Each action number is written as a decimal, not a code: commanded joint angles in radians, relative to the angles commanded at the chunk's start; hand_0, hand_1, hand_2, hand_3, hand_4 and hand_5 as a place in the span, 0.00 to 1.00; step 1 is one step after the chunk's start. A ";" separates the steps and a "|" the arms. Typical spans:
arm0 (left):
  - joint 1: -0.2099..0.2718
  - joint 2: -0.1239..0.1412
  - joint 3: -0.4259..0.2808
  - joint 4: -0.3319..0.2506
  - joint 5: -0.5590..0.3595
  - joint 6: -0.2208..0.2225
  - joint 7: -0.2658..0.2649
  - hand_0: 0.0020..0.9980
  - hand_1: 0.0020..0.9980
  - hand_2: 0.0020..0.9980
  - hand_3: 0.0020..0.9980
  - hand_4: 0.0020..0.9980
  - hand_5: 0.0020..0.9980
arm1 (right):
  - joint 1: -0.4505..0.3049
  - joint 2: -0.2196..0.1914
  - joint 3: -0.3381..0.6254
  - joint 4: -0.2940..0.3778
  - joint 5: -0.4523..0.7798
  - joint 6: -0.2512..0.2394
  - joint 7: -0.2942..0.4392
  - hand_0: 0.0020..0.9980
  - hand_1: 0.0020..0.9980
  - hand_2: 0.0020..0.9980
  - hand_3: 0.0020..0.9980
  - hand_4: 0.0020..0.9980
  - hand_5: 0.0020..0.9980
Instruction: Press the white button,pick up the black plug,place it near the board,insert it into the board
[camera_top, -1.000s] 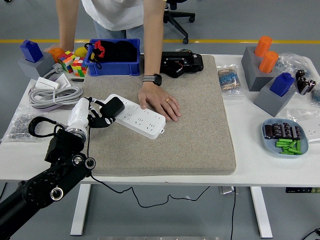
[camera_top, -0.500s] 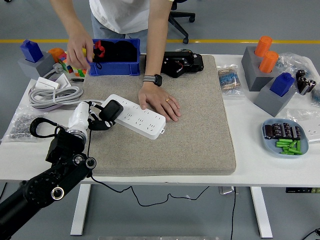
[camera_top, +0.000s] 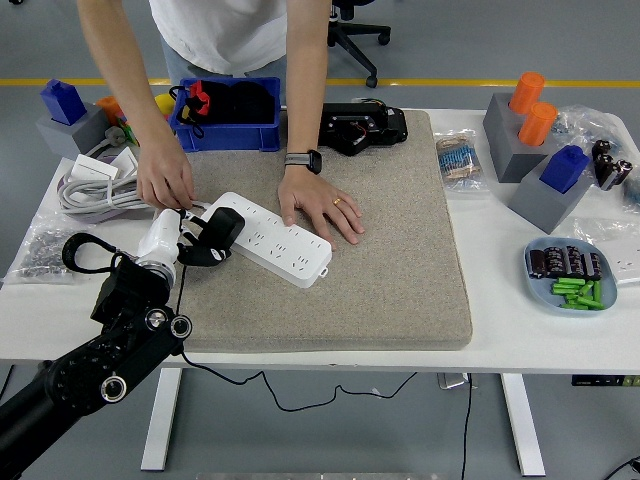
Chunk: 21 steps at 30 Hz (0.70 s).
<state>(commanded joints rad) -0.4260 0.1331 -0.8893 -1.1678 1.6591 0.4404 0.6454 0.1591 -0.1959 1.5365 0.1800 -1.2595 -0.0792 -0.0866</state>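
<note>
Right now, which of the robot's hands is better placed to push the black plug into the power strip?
The left hand. It holds the black plug right at the near end of the white power strip. The right arm isn't in view.

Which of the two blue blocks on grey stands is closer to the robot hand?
The blue block at the table's far left corner; the other sits far right, away from the left robot hand.

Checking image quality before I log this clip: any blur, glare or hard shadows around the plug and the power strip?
Head view: lighting is even and diffuse, with only soft shadows under the person's hands. The white power strip is bright but its sockets stay readable, no glare. The black plug at the left hand is sharp but dark, with little detail. No noticeable motion blur.
</note>
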 joint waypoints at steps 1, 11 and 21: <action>0.000 0.000 0.000 -0.004 0.001 -0.005 0.000 0.29 0.43 0.43 0.56 0.78 0.00 | 0.000 0.000 0.001 0.000 0.000 0.000 0.000 0.62 0.59 0.58 0.58 0.64 0.38; 0.002 0.002 -0.001 -0.025 -0.002 -0.042 0.000 0.75 0.84 0.73 0.81 0.81 0.05 | 0.000 0.000 0.003 0.000 -0.001 -0.001 0.000 0.62 0.59 0.58 0.58 0.64 0.37; 0.003 0.001 0.005 -0.019 0.009 -0.023 0.000 0.54 0.69 0.62 0.79 0.81 0.07 | 0.000 0.001 0.001 0.000 0.001 -0.002 0.002 0.62 0.59 0.58 0.58 0.64 0.37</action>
<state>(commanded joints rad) -0.4225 0.1340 -0.8842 -1.1867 1.6684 0.4174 0.6454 0.1588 -0.1946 1.5376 0.1800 -1.2588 -0.0810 -0.0845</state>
